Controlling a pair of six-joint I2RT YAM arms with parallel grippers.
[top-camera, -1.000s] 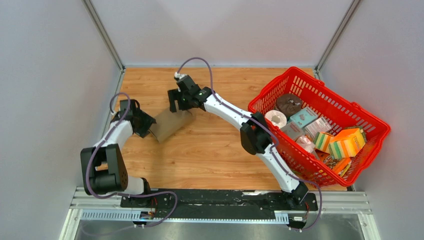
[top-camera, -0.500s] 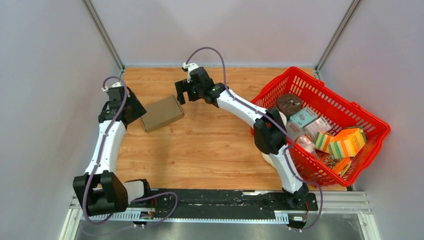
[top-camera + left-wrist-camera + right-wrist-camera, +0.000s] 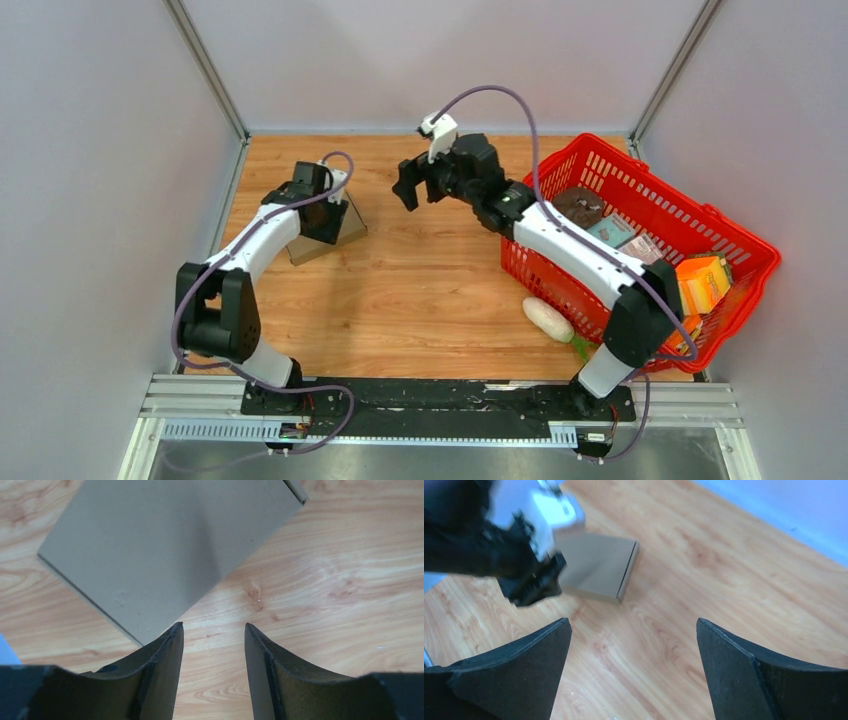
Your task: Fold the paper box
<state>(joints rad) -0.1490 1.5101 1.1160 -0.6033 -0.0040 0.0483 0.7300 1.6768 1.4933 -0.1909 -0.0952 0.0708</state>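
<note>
The paper box (image 3: 305,248) is a small flat closed brown cardboard box lying on the wooden table at the left, partly hidden under my left arm. In the left wrist view the paper box (image 3: 170,550) lies flat just beyond and left of the fingertips. My left gripper (image 3: 328,224) hovers over the box's right part, open and empty (image 3: 212,627). My right gripper (image 3: 415,195) is open and empty, raised above the table to the right of the box. In the right wrist view the box (image 3: 596,567) lies well ahead of the right gripper (image 3: 634,622).
A red plastic basket (image 3: 735,300) full of packets and sponges stands at the right. A white oblong thing with a green end (image 3: 548,318) lies on the table by the basket's near corner. Grey walls close in the left, back and right.
The box, held tilted between both grippers a second ago, now lies flat. My left gripper has swung right over it. My right gripper has pulled back to the right and up.
</note>
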